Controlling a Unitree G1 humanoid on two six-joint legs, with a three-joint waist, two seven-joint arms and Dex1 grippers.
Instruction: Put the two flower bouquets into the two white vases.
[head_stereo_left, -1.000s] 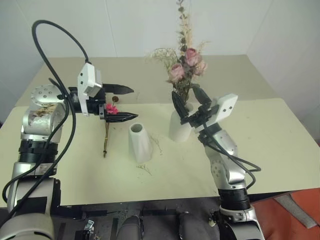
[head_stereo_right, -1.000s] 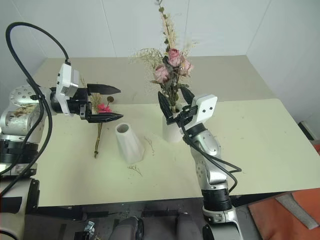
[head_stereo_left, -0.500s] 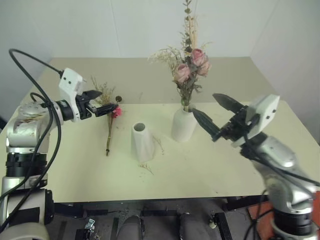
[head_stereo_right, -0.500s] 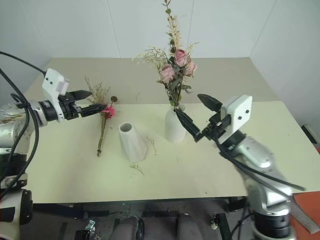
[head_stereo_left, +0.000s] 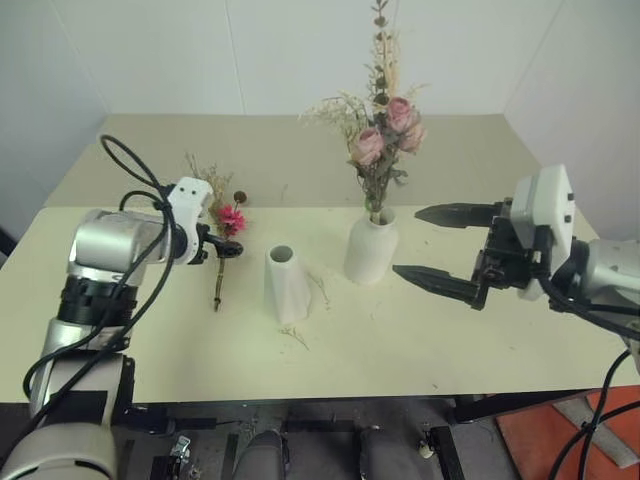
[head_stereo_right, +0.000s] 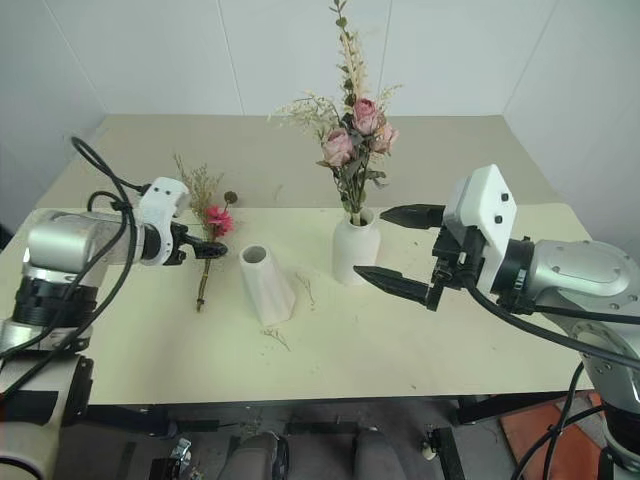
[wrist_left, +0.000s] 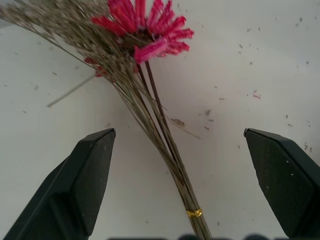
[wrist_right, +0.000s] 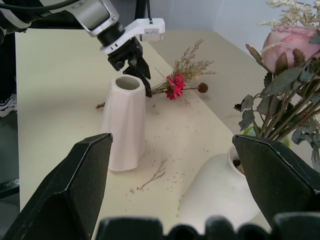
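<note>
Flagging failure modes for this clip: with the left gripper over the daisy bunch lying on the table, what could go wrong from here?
1. The left gripper stands open over thin, splayed stems of the daisy bouquet; closing could catch only some, or crush the dried grasses.
2. The slim vase stands empty close beside the bunch; lifting the long stems could tip it.
3. The right gripper hangs open near the round vase with the rose bouquet; a stray swing could knock it over.
</note>
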